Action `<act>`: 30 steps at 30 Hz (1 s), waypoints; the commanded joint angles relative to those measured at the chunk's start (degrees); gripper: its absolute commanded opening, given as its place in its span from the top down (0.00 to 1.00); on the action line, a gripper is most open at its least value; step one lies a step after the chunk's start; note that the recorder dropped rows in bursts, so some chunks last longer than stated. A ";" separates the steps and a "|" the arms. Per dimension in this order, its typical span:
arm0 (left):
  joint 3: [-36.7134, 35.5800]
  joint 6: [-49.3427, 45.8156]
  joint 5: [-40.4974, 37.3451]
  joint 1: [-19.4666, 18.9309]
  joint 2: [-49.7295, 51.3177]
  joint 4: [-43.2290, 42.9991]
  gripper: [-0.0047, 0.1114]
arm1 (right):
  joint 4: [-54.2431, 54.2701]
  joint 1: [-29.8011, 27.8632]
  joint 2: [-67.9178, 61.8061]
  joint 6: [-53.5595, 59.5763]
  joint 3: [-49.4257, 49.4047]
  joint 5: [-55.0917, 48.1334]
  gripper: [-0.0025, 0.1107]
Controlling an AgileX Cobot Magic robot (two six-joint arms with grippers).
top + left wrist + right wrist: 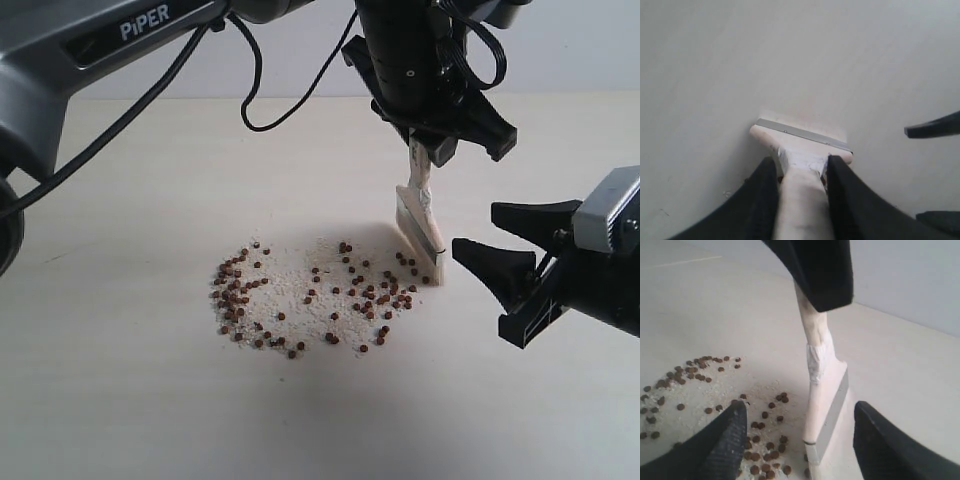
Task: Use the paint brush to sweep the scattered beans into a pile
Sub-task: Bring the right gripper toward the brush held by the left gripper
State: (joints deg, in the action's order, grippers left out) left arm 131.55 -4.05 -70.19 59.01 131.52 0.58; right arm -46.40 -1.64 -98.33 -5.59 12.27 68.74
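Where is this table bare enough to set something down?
Bare: the pale table in front of and left of the tiny reddish-brown beans. Crowded: their right edge, with the left gripper's wide flat paint brush and the open right gripper.

Beans (232, 292): small, reddish-brown, scattered in a loose ring among pale crumbs (290, 275).
Brush (418, 222): flat, cream handle, silver ferrule, whitish bristles; upright, bristles down at the beans' right edge.

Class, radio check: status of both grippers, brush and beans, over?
Left gripper shut on brush, bristles down at edge of beans. Right gripper open, close beside brush. Beans scattered, unswept.
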 commanded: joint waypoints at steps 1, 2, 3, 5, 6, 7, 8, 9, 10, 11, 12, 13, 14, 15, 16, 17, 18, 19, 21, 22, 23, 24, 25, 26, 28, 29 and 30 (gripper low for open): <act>-0.03 -0.22 0.22 -0.04 -1.10 0.45 0.96 | 1.37 0.42 -3.37 2.56 1.79 1.23 0.43; -0.03 -0.22 0.22 -0.04 -1.10 0.45 0.96 | 1.50 1.34 -3.95 2.42 2.69 1.23 0.43; -0.03 -0.22 0.22 -0.04 -1.10 0.45 0.96 | 1.50 2.34 -4.42 2.42 3.57 1.23 0.43; -0.03 -0.22 0.22 -0.04 -1.10 0.45 0.96 | 1.50 4.75 -5.54 2.42 5.75 1.23 0.43; -0.03 -0.22 0.22 -0.04 -1.10 0.45 0.96 | 1.79 5.80 -5.96 2.42 6.80 1.23 0.43; -0.03 -0.22 0.22 -0.04 -1.10 0.45 0.96 | 2.68 7.14 -6.41 2.42 7.65 1.23 0.43; -0.03 -0.10 0.22 -0.04 -1.10 0.45 0.96 | 4.65 8.44 -6.55 2.42 8.16 1.23 0.43; -0.03 -0.10 0.22 -0.04 -1.10 0.45 0.96 | 6.94 9.39 -6.55 2.42 8.42 1.23 0.43; -0.03 -0.10 0.22 -0.04 -1.10 0.45 0.96 | 9.99 10.64 -6.55 2.42 8.69 1.23 0.43; -0.03 -0.10 0.22 -0.04 -1.10 0.45 0.96 | 11.85 11.34 -6.55 2.42 8.83 1.23 0.43; -0.03 -0.10 0.22 -0.04 -1.10 0.45 0.96 | 13.77 12.15 -6.55 2.42 8.83 1.23 0.43; -0.03 0.00 0.22 -0.04 -1.10 0.45 0.96 | 15.45 12.97 -6.55 2.78 8.83 1.23 0.43; -0.03 0.00 0.22 -0.04 -1.10 0.45 0.96 | 16.90 13.65 -6.55 2.91 8.83 1.23 0.43; -0.03 0.00 0.22 -0.04 -1.10 0.45 0.96 | 18.06 14.03 -6.55 3.20 8.83 1.23 0.43; -0.03 0.00 0.22 -0.04 -1.10 0.56 0.96 | 19.52 14.73 -6.55 4.20 8.83 1.23 0.43; -0.03 0.24 0.22 -0.04 -1.10 0.55 0.96 | 20.30 15.24 -6.55 4.47 8.83 1.23 0.43; -0.03 0.33 0.22 -0.04 -1.10 0.55 0.96 | 20.75 15.62 -6.55 4.47 8.83 1.23 0.43; -0.03 0.37 0.22 -0.04 -1.10 0.72 0.96 | 20.94 15.72 -6.55 4.37 8.83 1.23 0.43; -0.03 0.37 0.22 -0.04 -1.10 0.70 0.96 | 20.72 15.72 -6.55 4.22 9.06 1.23 0.43; -0.03 0.37 0.22 -0.04 -1.10 0.70 0.96 | 20.57 15.72 -6.55 3.88 9.21 1.23 0.43; -0.03 0.47 0.22 -0.04 -1.10 0.70 0.96 | 20.56 15.72 -6.55 3.76 9.34 1.23 0.43; -0.03 0.66 0.22 -0.04 -1.10 0.74 0.96 | 20.56 15.72 -6.60 3.79 9.49 1.23 0.43; -0.03 0.78 0.22 -0.04 -1.10 0.74 0.96 | 20.56 15.72 -6.60 3.79 9.49 1.23 0.43; -0.03 0.75 0.22 -0.04 -1.10 0.85 0.96 | 21.54 15.72 -6.60 3.55 9.49 1.23 0.45; -0.03 0.75 0.22 -0.04 -1.10 0.88 0.96 | 22.02 15.72 -6.60 2.26 10.28 1.23 0.49; -0.03 0.75 0.22 -0.04 -1.10 0.88 0.96 | 21.62 15.72 -6.60 1.87 10.42 1.23 0.50; -0.03 0.85 0.22 -0.04 -1.10 0.88 0.96 | 20.36 15.72 -6.60 -0.26 10.94 1.23 0.51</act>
State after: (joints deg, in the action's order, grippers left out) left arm 131.55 -3.81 -70.19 59.01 131.52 0.70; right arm -25.00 13.90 -104.87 -3.66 22.45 69.32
